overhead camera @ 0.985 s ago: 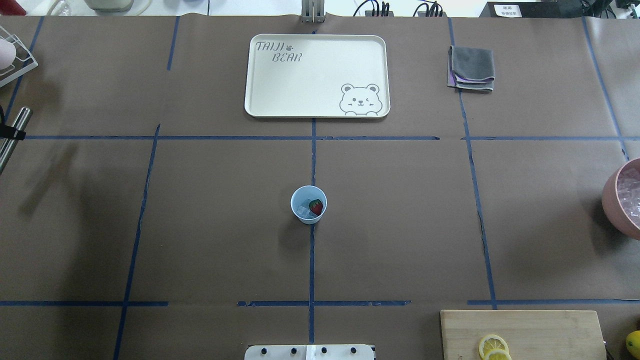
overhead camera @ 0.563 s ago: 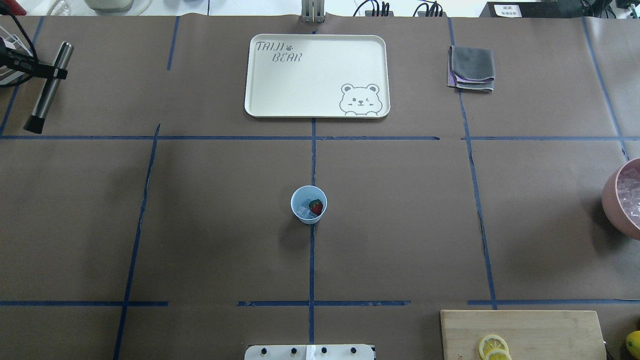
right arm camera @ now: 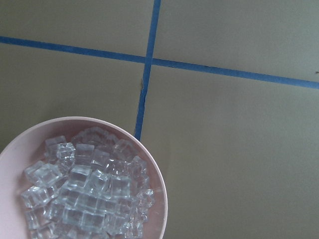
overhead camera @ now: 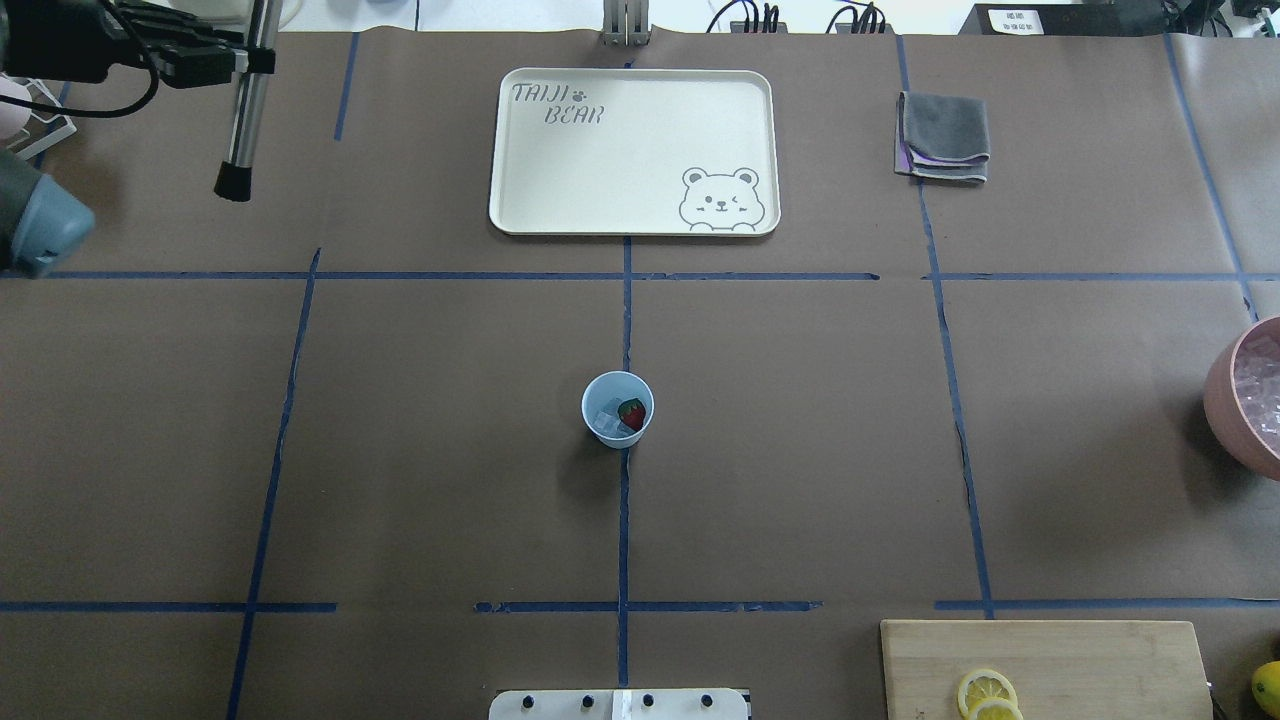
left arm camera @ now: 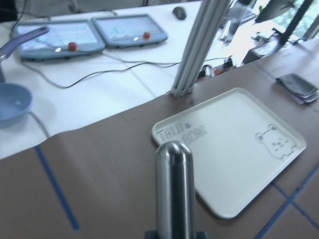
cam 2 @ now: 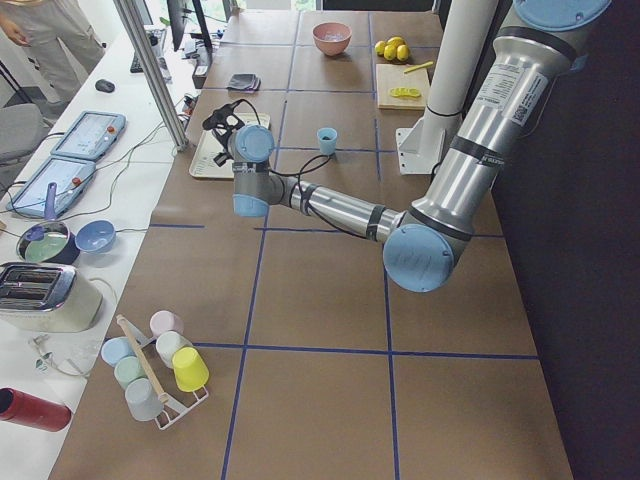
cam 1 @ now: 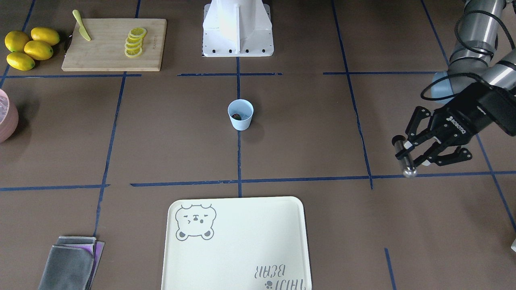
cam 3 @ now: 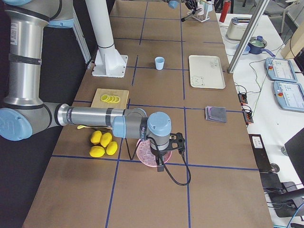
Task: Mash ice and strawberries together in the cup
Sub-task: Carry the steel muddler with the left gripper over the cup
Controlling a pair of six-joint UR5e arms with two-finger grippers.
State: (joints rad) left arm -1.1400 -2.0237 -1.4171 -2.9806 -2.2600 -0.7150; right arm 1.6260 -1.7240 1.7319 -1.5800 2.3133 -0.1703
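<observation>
The light blue cup [overhead camera: 618,408] stands at the table's centre, on the blue tape line. Inside it lie a red strawberry [overhead camera: 631,412] and a few clear ice cubes [overhead camera: 605,424]. My left gripper [overhead camera: 245,62] is at the far back left, shut on a steel muddler [overhead camera: 243,120] that hangs slanted with its black tip down, far from the cup. The front-facing view shows the same muddler [cam 1: 404,155] between the fingers. My right gripper [cam 3: 164,153] hovers over the pink bowl [right arm camera: 160,199] of ice cubes [right arm camera: 82,191]; it is open.
A cream bear tray [overhead camera: 600,160] lies at the back centre, with a folded grey cloth [overhead camera: 943,135] to its right. A cutting board [overhead camera: 1080,655] with lemon slices sits front right, whole lemons [cam 1: 28,46] beside it. A cup rack [cam 2: 150,370] stands at the left end.
My left arm has carried the muddler from the table's left edge toward the back and rightward. The muddler has swung but is still slanted. The cup has not moved.
</observation>
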